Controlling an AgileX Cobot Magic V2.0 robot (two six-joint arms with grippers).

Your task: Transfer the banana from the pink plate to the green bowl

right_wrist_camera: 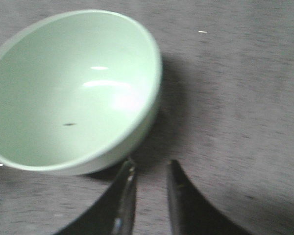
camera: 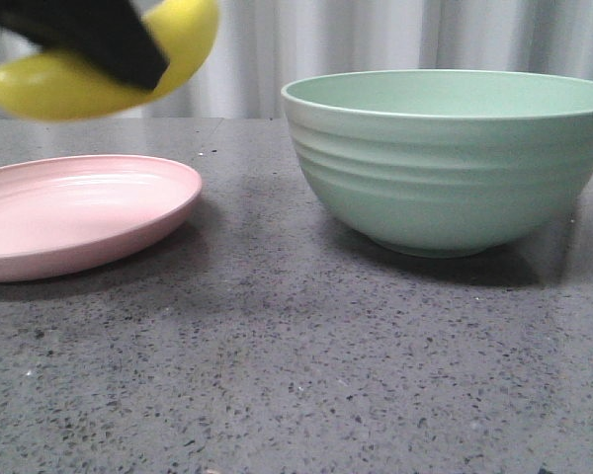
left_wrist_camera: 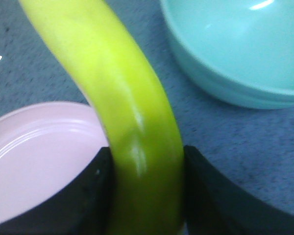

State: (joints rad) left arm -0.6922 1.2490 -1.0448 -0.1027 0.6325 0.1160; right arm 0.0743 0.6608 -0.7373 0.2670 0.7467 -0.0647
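Note:
My left gripper (camera: 99,39) is shut on the yellow banana (camera: 69,84) and holds it in the air above the pink plate (camera: 79,212), at the front view's top left. In the left wrist view the banana (left_wrist_camera: 122,98) runs up between my two black fingers (left_wrist_camera: 83,196), with the bare pink plate (left_wrist_camera: 34,156) below and the green bowl (left_wrist_camera: 235,49) to one side. The mint-green bowl (camera: 455,158) stands right of the plate and holds nothing. My right gripper (right_wrist_camera: 149,166) is slightly open and holds nothing, just beside the bowl (right_wrist_camera: 68,88).
The dark speckled table (camera: 277,375) carries the plate and bowl. A pale curtain (camera: 356,39) hangs behind the table's far edge.

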